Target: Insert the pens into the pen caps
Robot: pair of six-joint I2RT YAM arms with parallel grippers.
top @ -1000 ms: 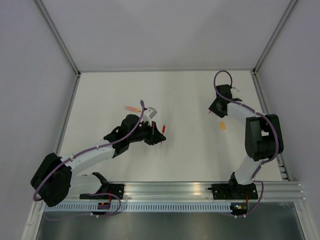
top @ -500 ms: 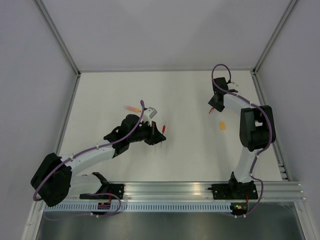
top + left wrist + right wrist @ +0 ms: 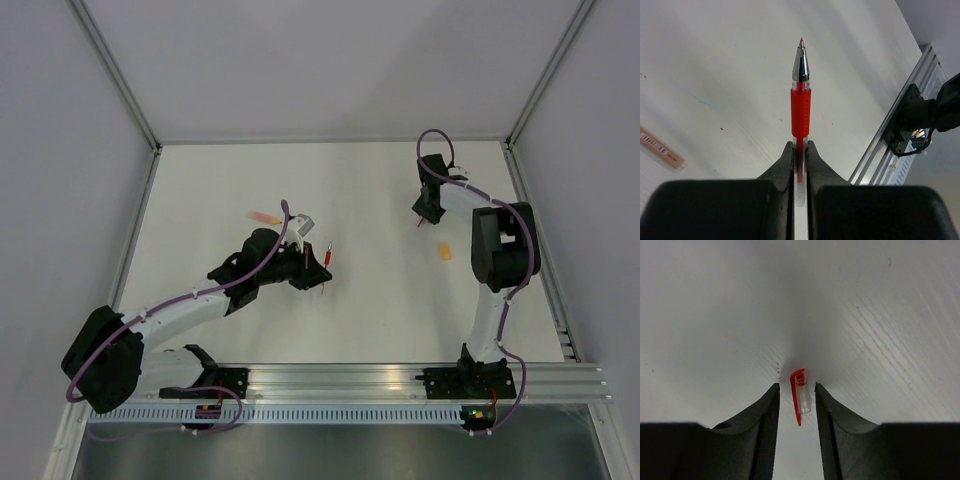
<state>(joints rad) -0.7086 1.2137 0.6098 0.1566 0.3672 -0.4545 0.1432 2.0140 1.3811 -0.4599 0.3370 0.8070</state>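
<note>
My left gripper (image 3: 800, 147) is shut on a red pen (image 3: 800, 100), whose metal tip points away from the fingers. From above, that pen (image 3: 327, 258) stands at the left gripper (image 3: 318, 268) near the table's middle. My right gripper (image 3: 796, 387) is open, its fingers on either side of a red pen cap (image 3: 801, 395) that lies on the table with a gap on both sides. Seen from above, the right gripper (image 3: 425, 213) is low over that cap (image 3: 421, 222). An orange cap (image 3: 446, 251) lies just to the right. An orange-pink pen (image 3: 265, 216) lies at left.
An aluminium rail (image 3: 400, 380) runs along the near edge and also shows in the left wrist view (image 3: 890, 145). Grey walls close the table on the left, back and right. The orange-pink pen (image 3: 660, 146) lies at the left wrist view's lower left.
The right gripper has moved back and left, down around the red cap, and its jaws have narrowed a little. The left arm and its pen have not moved.
</note>
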